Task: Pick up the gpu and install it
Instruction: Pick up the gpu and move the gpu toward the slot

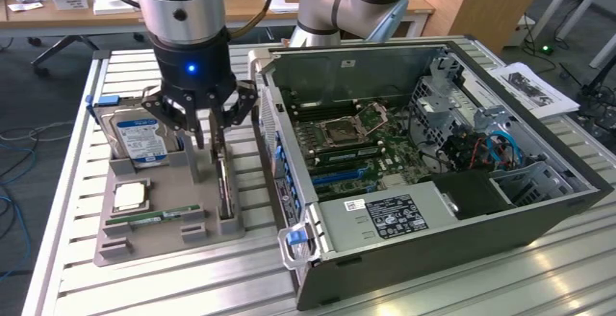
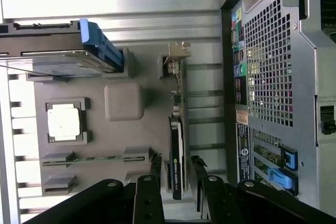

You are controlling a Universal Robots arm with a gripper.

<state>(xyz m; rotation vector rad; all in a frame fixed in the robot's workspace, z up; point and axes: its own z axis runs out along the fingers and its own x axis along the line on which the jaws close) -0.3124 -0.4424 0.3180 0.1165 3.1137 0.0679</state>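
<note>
Exterior view: left of centre, my gripper (image 1: 209,141) hangs with fingers spread astride the gpu (image 1: 224,186), standing edgewise in the tray (image 1: 173,190). Probably light, stiff and fragile; I'd pinch its flat faces.

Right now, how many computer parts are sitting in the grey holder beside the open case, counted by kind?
hard drive: 1
processor chip: 1
memory stick: 1
gpu: 1
Total: 4
</note>
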